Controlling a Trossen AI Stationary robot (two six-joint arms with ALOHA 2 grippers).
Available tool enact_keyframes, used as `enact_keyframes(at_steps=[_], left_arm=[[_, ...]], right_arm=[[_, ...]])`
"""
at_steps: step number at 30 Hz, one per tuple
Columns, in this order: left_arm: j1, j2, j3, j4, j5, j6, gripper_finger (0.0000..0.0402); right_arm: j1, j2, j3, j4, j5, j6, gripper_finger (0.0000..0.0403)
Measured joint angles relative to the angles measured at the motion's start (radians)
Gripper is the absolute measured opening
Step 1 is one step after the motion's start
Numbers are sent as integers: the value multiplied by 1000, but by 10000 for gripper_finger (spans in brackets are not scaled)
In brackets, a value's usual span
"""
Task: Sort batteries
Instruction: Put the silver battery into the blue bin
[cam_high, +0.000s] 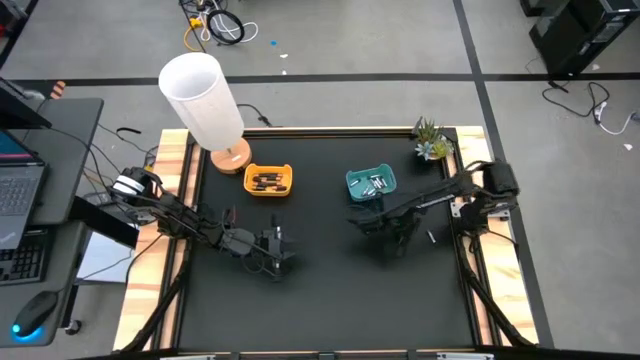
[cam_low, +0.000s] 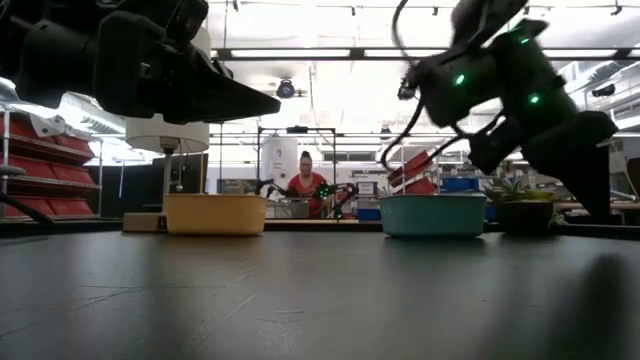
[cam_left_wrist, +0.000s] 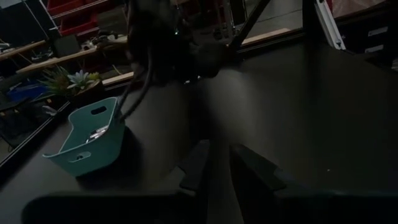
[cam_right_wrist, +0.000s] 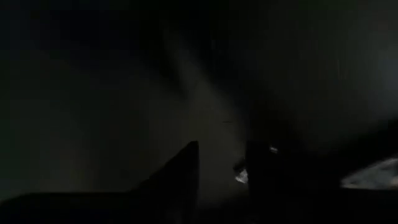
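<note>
**Sort nearly done, 1 stray battery at risk**

Dark batteries (cam_high: 266, 182) in yellow tray (cam_high: 288, 172), silver batteries (cam_high: 374, 185) in teal tray (cam_high: 352, 180). 1 small pale cylinder, likely a battery (cam_high: 431, 237), loose on mat (cam_high: 330, 290) near right edge.

Right gripper (cam_high: 383, 237) low over mat just in front of teal tray; fingers parted, small pale glint beside one tip, contents unclear. Left gripper (cam_high: 283, 250) parked mid-mat, fingers narrowly apart, empty.

Risks: release short of tray, battery rolling on mat; stray near edge missed or knocked off by right arm.

Batteries (cam_high: 267, 181) in left tray (cam_high: 285, 172), others in right tray (cam_high: 352, 181)
</note>
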Motion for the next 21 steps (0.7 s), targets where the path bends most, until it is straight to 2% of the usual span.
enact_keyframes(at_steps=[5, 12, 15, 21], left_arm=[[0, 0, 0, 0, 0, 0, 74], [-1, 0, 0, 2, 0, 0, 74], [-1, 0, 1, 8, 0, 2, 74], [-1, 0, 22, 8, 36, 3, 74]], right_arm=[[43, -177, -129, 126, 51, 248, 163], [169, -405, -287, 160, 205, 680, 173], [222, -447, -336, 161, 203, 818, 171], [256, -454, -395, 151, 200, 961, 170]])
